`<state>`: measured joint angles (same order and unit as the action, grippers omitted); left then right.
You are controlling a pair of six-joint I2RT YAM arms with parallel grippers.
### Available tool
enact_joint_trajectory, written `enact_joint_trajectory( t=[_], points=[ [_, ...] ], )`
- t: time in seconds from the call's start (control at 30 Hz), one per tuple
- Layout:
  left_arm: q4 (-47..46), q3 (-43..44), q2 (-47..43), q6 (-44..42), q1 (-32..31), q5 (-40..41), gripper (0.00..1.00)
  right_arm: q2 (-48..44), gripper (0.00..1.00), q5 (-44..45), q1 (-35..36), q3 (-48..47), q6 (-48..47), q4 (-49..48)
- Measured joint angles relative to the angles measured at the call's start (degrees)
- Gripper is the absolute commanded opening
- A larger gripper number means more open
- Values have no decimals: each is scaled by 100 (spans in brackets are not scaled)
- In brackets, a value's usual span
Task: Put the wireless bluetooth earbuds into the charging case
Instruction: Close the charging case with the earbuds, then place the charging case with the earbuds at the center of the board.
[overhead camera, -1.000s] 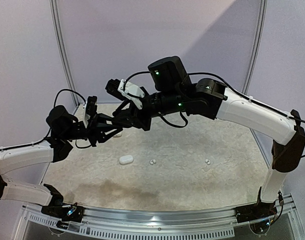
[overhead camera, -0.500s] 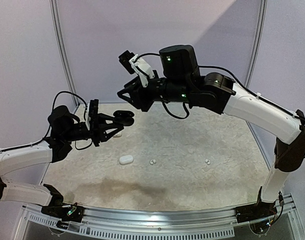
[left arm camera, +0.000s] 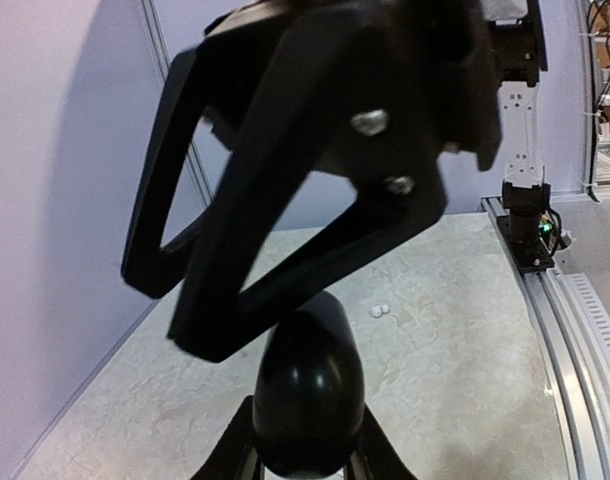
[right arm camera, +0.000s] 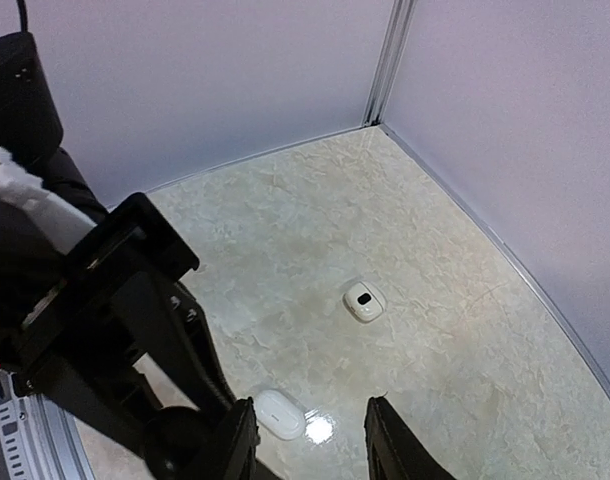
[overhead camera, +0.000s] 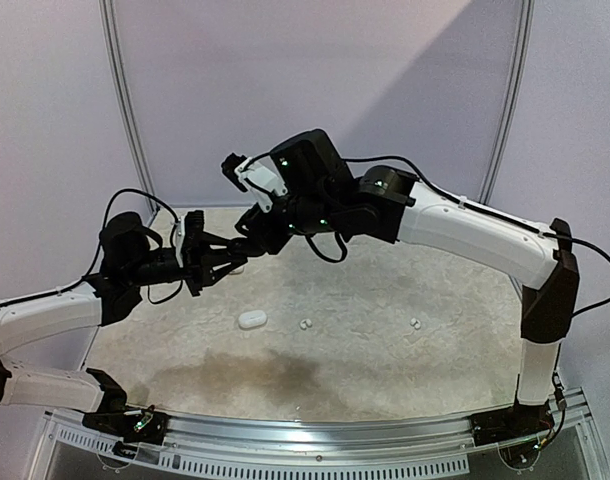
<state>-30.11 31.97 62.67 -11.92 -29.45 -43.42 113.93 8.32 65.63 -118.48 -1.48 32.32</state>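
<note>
Earbuds (overhead camera: 306, 324) lie on the worktop (overhead camera: 385, 290) beside a white case (overhead camera: 251, 320). Raised behind that case, the left gripper (left arm camera: 307, 450) clamps a black case (left arm camera: 307, 385); the right gripper (right arm camera: 307, 450) gapes empty.

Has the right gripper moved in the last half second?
Yes. The right gripper has come down toward the left gripper, which holds a black case.

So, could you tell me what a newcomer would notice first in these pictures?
In mid-air over the far left of the table, the left gripper clamps a glossy black case, with the open right gripper close above it. Below, a white case and tiny white earbuds lie loose on the marbled top.
</note>
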Motion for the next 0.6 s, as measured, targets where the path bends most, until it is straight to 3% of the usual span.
enact_joint_trajectory(
  t=[0.17,0.37,0.6],
  points=[
    [44,61,70,361,20,37,0,-389,45,260,68,334,-9,90],
    [289,492,420,1921,278,225,0,-1228,52,490,-332,1259,380,-162],
    [2568,1799,1425,2981,1045,623,0,-2173,54,1086,-1550,2590,1659,2]
  ],
)
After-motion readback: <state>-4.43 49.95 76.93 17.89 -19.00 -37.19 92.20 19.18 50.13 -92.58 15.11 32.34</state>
